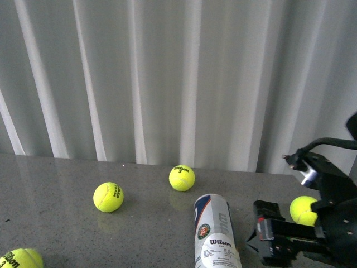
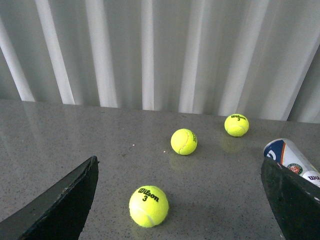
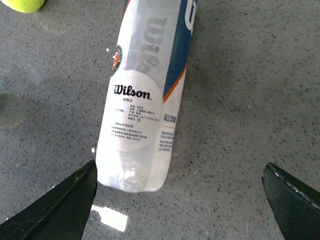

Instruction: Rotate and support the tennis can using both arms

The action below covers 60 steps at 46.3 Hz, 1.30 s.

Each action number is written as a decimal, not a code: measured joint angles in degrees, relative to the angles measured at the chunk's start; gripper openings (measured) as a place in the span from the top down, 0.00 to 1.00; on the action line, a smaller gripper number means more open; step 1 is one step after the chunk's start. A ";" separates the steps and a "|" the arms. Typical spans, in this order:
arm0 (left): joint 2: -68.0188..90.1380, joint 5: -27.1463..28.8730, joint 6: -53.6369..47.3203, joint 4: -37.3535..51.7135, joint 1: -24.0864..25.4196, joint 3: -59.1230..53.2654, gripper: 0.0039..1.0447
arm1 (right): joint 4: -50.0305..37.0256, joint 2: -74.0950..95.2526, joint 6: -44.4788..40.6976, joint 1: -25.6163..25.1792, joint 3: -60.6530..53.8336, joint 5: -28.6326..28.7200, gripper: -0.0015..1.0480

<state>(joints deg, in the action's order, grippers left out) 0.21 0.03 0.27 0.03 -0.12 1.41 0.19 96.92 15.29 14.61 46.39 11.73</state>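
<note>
front view: the clear plastic tennis can with its blue, white and orange wilson label lies on its side on the grey speckled table, low in the frame and right of centre. its far end points toward the pale pleated curtain. my bulky black right arm fills the lower right corner, just beside the can. a yellow tennis ball sits left of centre, a second ball is at centre beyond the can, a third ball is cut off by the lower left corner, and a fourth ball is half hidden behind my arm.

left wrist view: my left pincer is spread wide and holds nothing. three balls rest on the table beyond its fingers. the can's end peeks past one finger; i cannot tell whether they touch.

right wrist view: my right pincer is spread wide too. the can lies lengthwise between its fingers, nearer one, touching neither, with its clear unlabelled end closest to me.
</note>
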 joint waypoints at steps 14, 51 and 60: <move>0.00 0.00 0.00 0.00 0.00 0.00 0.06 | 2.05 12.70 0.50 3.19 11.96 -1.46 0.07; 0.00 0.00 0.00 0.00 0.00 0.00 0.06 | 6.25 29.48 -11.23 4.81 26.77 -4.28 0.39; 0.00 0.00 0.00 0.00 0.00 0.00 0.06 | -0.13 23.63 -37.44 3.78 20.65 -3.89 0.59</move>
<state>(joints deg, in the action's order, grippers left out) 0.21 0.03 0.27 0.03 -0.12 1.41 0.05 120.55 -22.15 18.39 67.05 7.84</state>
